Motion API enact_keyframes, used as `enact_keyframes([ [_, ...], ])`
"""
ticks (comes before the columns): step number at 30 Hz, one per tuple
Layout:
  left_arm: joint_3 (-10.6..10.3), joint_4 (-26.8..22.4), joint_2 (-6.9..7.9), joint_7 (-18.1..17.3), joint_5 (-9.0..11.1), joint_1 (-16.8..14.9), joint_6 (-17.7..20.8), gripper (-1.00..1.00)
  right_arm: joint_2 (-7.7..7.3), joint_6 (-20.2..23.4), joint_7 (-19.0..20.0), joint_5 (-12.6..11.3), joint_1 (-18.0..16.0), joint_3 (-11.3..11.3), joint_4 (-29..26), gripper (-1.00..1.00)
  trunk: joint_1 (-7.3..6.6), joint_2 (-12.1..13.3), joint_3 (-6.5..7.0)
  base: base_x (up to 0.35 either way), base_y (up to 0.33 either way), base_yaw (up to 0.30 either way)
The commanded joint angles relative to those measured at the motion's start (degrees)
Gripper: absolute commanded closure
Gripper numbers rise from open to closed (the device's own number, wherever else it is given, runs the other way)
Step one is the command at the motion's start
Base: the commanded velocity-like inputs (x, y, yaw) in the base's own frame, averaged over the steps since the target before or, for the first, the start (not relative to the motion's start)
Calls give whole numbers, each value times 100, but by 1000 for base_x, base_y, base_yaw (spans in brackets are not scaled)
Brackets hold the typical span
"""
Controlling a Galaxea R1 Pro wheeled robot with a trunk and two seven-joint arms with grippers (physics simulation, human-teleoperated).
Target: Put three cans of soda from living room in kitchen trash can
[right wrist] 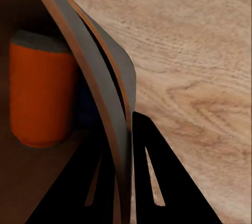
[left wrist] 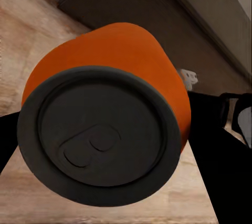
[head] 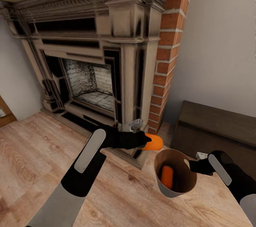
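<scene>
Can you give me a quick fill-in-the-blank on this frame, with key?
1. The left end effector holds a soda can coloured ____.
2. The right end effector grips the trash can by its ____.
3. The number of cans already inside the trash can is ____.
4. Behind the arms stands a fireplace beside a column of red ____.

Missing words: orange; rim; one; brick
</scene>
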Motion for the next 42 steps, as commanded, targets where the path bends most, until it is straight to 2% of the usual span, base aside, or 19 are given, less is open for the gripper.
enact_keyframes([
  [1, -122, 193, -15, 1, 5, -88, -8, 100, 84, 0, -71, -40, -3, -3, -15, 100, -3, 1, 23, 0, 0, 0],
  [3, -331, 438, -30, 0, 85, -190, -35, 100, 300, 0, -331, 26, -3, 0, -33, 100, -8, 4, 68, 0, 0, 0],
  [4, -417, 592, -36, 0, 188, -245, -44, 100, 417, 0, -560, 46, -3, -1, -39, 100, -11, 5, 90, 0, 0, 0],
  [5, -472, 819, -40, -6, 248, -298, -49, 100, 478, 0, -700, 56, -3, 3, -53, 100, -11, 5, 90, 0, 0, 0],
  [7, -636, 1163, -46, -58, 293, -351, -57, 100, 516, 0, -787, 62, -3, 5, -69, 100, -11, 5, 90, 0, 0, 0],
  [9, -762, 1308, -57, -86, 319, -375, -70, 100, 538, 0, -823, 65, -3, 11, -76, 100, -11, 5, 90, 0, 0, 0],
  [15, -842, 1545, -57, -334, 318, -389, -82, 100, 717, 0, -868, 80, 4, 29, -93, 100, -11, 5, 90, 0, 0, 0],
  [18, -884, 2064, -57, -716, 283, -442, -92, 100, 840, 0, -884, 92, 23, 43, -246, 100, -11, 5, 90, 0, 0, 0],
  [21, -912, 2214, -57, -856, 254, -461, -96, 100, 959, 0, -889, 92, 47, 48, -409, 100, -11, 5, 90, 0, 0, 0],
  [22, -919, 2285, -57, -883, 245, -467, -97, -100, 983, 0, -890, 93, 51, 49, -444, 100, -11, 5, 90, 0, 0, 0],
  [25, -929, 2697, -57, -1002, 229, -484, -100, -100, 1017, 0, -891, 93, 63, 50, -509, 100, -11, 5, 90, 0, 0, 0],
  [32, -928, 2821, -49, -1085, 206, -488, -109, -100, 1010, 0, -885, 88, 67, 51, -533, 100, -11, 5, 90, 0, 0, 0],
  [36, -895, 2697, -12, -1106, -66, -490, -245, -100, 1007, 0, -883, 70, 64, 45, -532, 100, -11, 5, 90, 0, 0, 0],
  [37, -876, 2448, 22, -1116, -144, -467, -430, -100, 1007, 0, -881, 62, 62, 36, -517, 100, -11, 5, 90, 0, 0, 0],
  [38, -856, 2047, 116, -1110, -198, -413, -648, -100, 1006, 0, -875, 53, 59, 17, -485, 100, -11, 5, 90, 0, 0, 0],
  [40, -723, 1101, 535, -1086, -246, -168, -1026, -100, 991, 0, -857, 40, 41, -19, -346, 100, -11, 5, 90, 0, 0, 0],
  [41, -506, 721, 761, -1060, -234, -38, -1144, -100, 977, 0, -849, 39, 25, -34, -216, 100, -11, 5, 90, 0, 0, 0],
  [42, -347, 579, 860, -1038, -220, 42, -1181, -100, 969, 0, -845, 39, 18, -40, -141, 100, -11, 5, 90, 0, 0, 0],
])
